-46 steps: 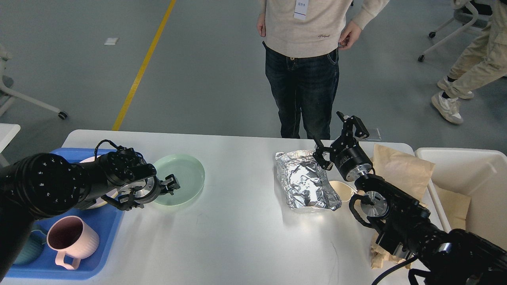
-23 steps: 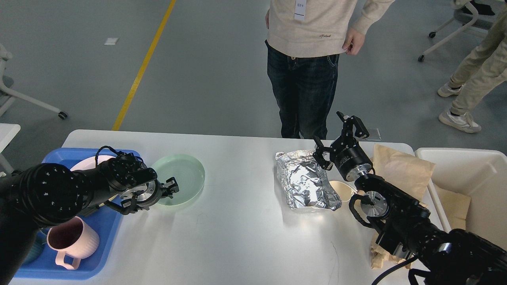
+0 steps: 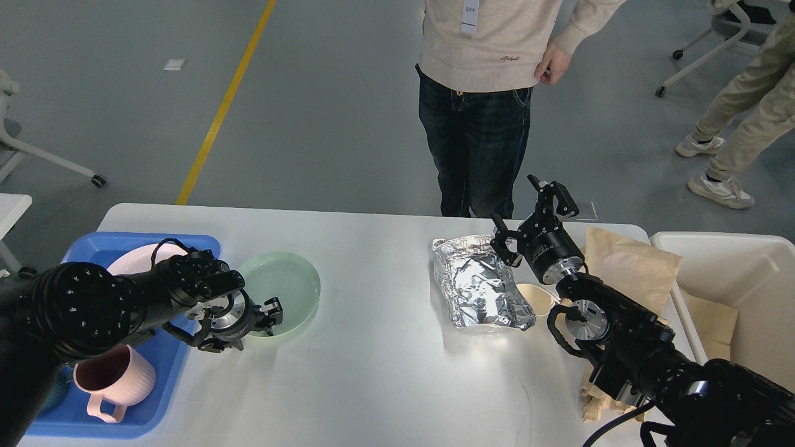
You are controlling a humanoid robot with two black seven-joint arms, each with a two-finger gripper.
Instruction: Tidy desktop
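Observation:
The white desktop (image 3: 372,372) fills the lower view. A pale green plate (image 3: 289,279) lies on it at the left, beside a blue tray (image 3: 171,357). My left gripper (image 3: 271,314) is at the plate's near rim, low over the table. A crumpled silver foil bag (image 3: 478,285) lies right of centre. My right gripper (image 3: 525,214) is open and empty, raised just behind the foil bag's far right corner.
The tray holds a pink mug (image 3: 115,375), a white plate (image 3: 133,261) and a teal mug (image 3: 49,391). A brown paper bag (image 3: 627,267), a small beige cup (image 3: 535,297) and crumpled paper (image 3: 596,400) lie at the right. A white bin (image 3: 733,273) stands beyond. A person (image 3: 484,124) stands at the far edge.
My left gripper has moved toward me along the green plate's left side to its near rim. The right arm has not moved. The people behind have shifted.

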